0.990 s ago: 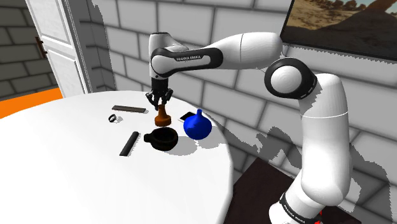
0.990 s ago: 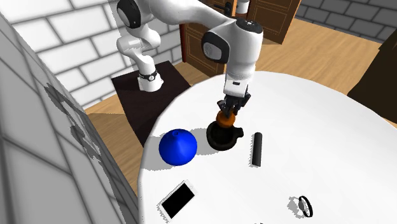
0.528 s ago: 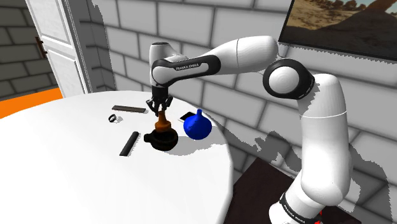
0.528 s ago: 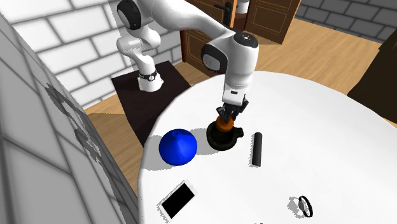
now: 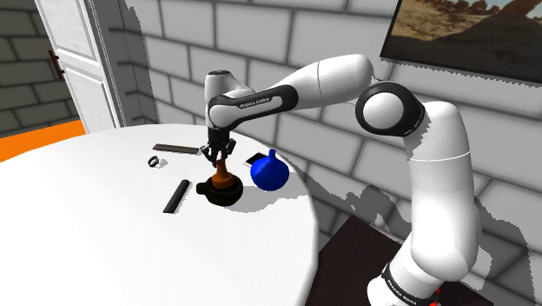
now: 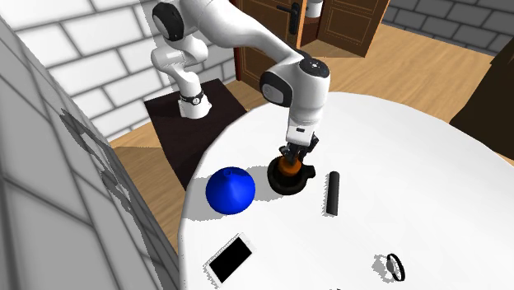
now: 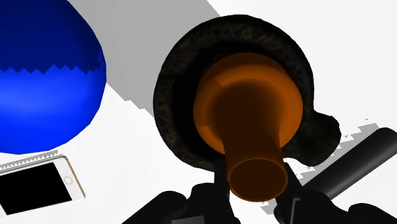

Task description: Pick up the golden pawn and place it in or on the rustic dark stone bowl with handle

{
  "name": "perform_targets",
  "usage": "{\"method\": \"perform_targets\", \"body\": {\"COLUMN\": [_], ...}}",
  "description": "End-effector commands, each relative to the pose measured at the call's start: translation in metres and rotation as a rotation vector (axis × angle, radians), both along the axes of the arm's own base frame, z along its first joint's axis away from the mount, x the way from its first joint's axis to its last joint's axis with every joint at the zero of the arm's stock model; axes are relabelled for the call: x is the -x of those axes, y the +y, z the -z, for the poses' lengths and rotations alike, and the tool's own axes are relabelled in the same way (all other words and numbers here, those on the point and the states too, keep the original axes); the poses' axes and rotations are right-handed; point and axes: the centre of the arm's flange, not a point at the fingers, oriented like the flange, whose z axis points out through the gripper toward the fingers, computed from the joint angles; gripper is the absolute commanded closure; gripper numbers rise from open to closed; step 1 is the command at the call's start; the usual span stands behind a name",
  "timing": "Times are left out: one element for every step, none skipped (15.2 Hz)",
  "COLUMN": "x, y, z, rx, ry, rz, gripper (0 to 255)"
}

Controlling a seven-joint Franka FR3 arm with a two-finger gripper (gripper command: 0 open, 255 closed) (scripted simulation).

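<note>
Item: orange-brown pawn [image 7: 248,121]. Position: base down inside the dark, rough bowl [image 7: 170,102], long axis upright, head toward my claw [image 7: 252,188].

My claw: fingers closed on the pawn's head, one on each side.

Bowl: stubby handle juts toward the black bar [image 5: 177,196].

Surface: round white table [image 5: 104,252]. It also bears a blue round vase [image 5: 269,172] just beside the bowl, a phone [image 6: 231,257] and a small ring [image 5: 152,162].

Room: pale brick walls [image 5: 174,52], wooden floor [image 6: 428,74], brown door [image 6: 354,21], white door [image 5: 78,61].
</note>
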Motion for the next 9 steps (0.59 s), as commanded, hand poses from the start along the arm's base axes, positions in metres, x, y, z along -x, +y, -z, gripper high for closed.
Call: {"method": "perform_targets", "body": {"x": [-0.0002, -0.0002, -0.0002, -0.0002, -0.0002, -0.0002, -0.0002, -0.0001, -0.0001], "y": [-0.0003, -0.0003, -0.0003, -0.0003, -0.0003, -0.0003, -0.0003, -0.0002, -0.0002], "z": [0.0016, 0.0016, 0.0016, 0.0016, 0.0016, 0.0016, 0.0015, 0.0015, 0.0015], "rx": [0.000, 0.000, 0.000, 0.000, 0.000, 0.000, 0.000, 0.000, 0.000], "ry": [0.000, 0.000, 0.000, 0.000, 0.000, 0.000, 0.000, 0.000, 0.000], "rz": [0.000, 0.000, 0.000, 0.000, 0.000, 0.000, 0.000, 0.000, 0.000], "gripper": [255, 255, 255, 255, 255, 255, 0, 0, 0]}}
